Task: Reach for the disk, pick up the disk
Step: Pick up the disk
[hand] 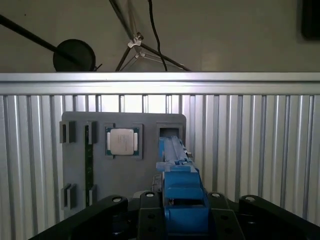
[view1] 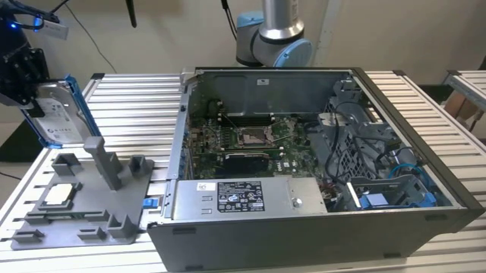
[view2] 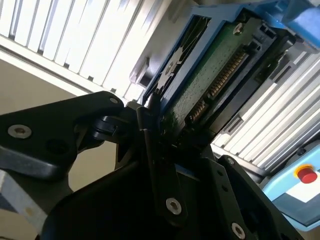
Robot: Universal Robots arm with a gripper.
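The disk (view1: 59,122) is a silver-grey drive with a white label in a blue frame. It hangs upright in the air at the exterior view's left, above the grey fixture (view1: 83,210). My gripper (view1: 32,102) is shut on its upper edge. In the second wrist view the disk's green circuit board (view2: 215,70) and blue frame run away from the black fingers (view2: 155,150) that clamp it. The first wrist view looks down the disk's blue frame (hand: 182,195) edge-on, with the fixture (hand: 75,155) below it.
A small square silver chip (view1: 61,194) lies in a pocket of the fixture. An open computer case (view1: 304,170) takes up the middle and the exterior view's right, with a blue bracket and cables (view1: 379,199) inside. The ribbed metal table (view1: 136,108) lies under everything.
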